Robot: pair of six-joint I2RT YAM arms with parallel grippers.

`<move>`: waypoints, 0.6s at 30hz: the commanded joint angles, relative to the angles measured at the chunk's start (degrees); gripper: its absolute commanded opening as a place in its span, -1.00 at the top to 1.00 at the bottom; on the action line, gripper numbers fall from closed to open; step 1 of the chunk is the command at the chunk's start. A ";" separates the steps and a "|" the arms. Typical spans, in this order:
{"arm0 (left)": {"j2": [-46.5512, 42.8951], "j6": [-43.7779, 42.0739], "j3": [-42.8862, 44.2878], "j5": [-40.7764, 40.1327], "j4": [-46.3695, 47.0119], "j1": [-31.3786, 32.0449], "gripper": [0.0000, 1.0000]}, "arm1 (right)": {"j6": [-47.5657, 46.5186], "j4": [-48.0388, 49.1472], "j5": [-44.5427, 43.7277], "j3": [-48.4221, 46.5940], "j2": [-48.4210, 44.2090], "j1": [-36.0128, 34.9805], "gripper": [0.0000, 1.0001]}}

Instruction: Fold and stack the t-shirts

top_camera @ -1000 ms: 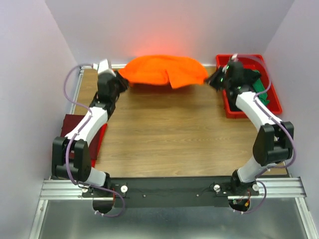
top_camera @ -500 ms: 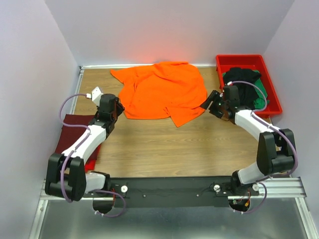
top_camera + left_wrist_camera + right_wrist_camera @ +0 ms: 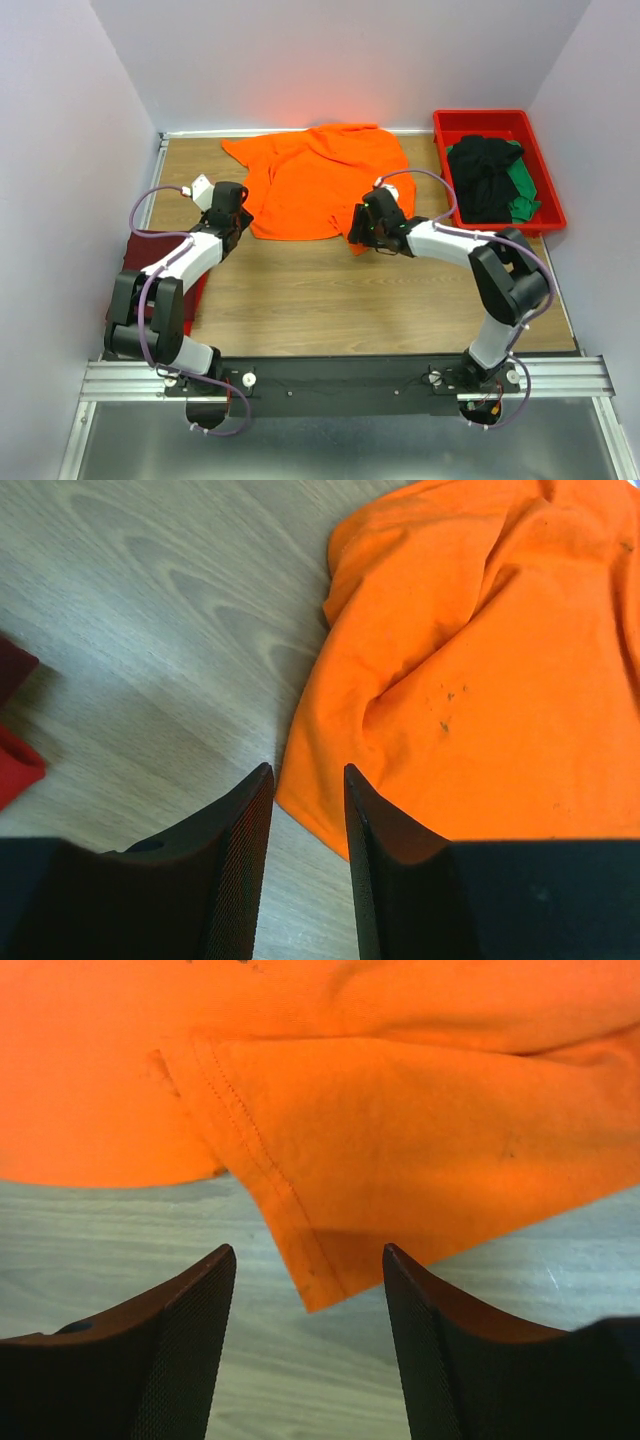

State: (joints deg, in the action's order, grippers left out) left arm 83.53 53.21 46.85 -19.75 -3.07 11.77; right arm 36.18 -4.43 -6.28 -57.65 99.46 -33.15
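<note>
Both arms have swung in since a moment ago: the right gripper (image 3: 356, 236) has left the shirt's right edge for its near corner, and the left gripper (image 3: 242, 214) has closed in on the near left edge.

On the wooden table (image 3: 330, 295) the orange t-shirt (image 3: 320, 180) lies spread out and rumpled toward the far side. The red tray (image 3: 548, 218) sits at the far right, holding a black t-shirt (image 3: 483, 175) that partly covers a green t-shirt (image 3: 522, 188). At the left edge a maroon t-shirt (image 3: 135, 258) lies largely hidden behind the left arm, with a strip of red cloth showing beneath it. We cannot make out how either is folded.

From above, we cannot see either set of jaws clearly. The wrist views do show them. The right gripper (image 3: 308, 1252) stands wide apart, the stitched hem corner of the orange cloth on the wood between its fingers, ungripped. The left gripper (image 3: 307, 772) has only a narrow gap, bare wood showing in it, with the shirt's edge just at its tips. Both wrist views crop the shirt heavily.
</note>
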 commanded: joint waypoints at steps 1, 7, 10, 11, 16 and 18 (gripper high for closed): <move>-1.08 0.84 -0.35 -1.26 0.52 0.27 0.16 | -2.52 0.12 -11.72 -4.13 4.07 -2.97 -0.32; -4.16 0.58 -2.11 0.06 1.22 0.36 0.16 | -4.89 -1.11 -14.81 -7.39 9.61 -4.73 -0.15; -5.04 0.49 -2.46 0.67 1.14 0.36 0.16 | -6.03 -3.04 -15.77 -7.74 10.67 -6.14 -0.02; -5.39 0.49 -2.55 1.02 1.14 0.36 0.16 | -6.30 -4.87 -16.30 -7.66 10.67 -6.40 0.02; -7.41 0.58 -3.26 2.08 1.14 0.36 0.16 | -5.51 -8.05 -20.16 -1.69 4.89 -6.49 0.76; -7.76 0.49 -3.52 2.34 1.14 0.45 0.16 | -5.34 -9.98 -22.80 -0.10 2.33 -6.41 0.95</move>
State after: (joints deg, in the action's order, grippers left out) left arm 77.78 53.25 44.49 -18.31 -2.66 11.86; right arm 30.79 -7.75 -22.65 -61.04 105.69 -39.29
